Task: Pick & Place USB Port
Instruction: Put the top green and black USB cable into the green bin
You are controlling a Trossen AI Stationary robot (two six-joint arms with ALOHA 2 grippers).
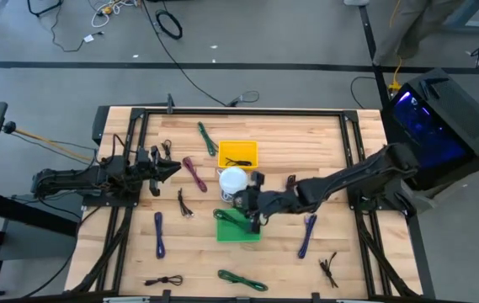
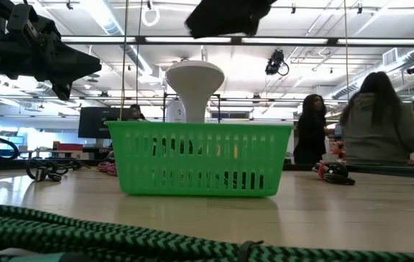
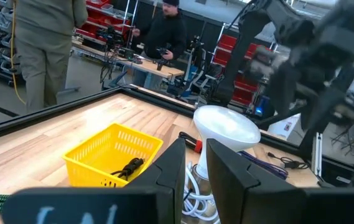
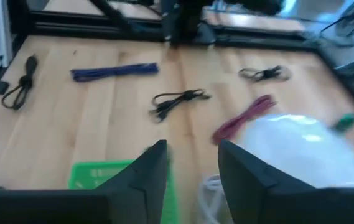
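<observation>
A green basket (image 1: 237,227) (image 2: 199,164) stands on the wooden table near its middle. My right gripper (image 1: 252,210) (image 4: 192,152) hangs open a little above it, tilted downward, with nothing between its fingers; in the low view it is the dark shape (image 2: 228,18) at the top. A small black piece with red on it, the USB port (image 3: 190,142) (image 1: 290,181), lies flat on the table beyond the white dome (image 1: 233,179). The basket's walls hide its inside in the low view. My left gripper (image 1: 170,169) (image 3: 196,146) waits level at the left, fingers slightly apart, empty.
A yellow basket (image 1: 237,154) holding a dark wire tie stands behind the dome. Purple (image 1: 159,234), green (image 1: 206,138) and maroon (image 1: 194,173) straps and black ties (image 1: 330,268) lie scattered. A green-black strap (image 2: 105,236) lies at the near edge. People stand beyond the table.
</observation>
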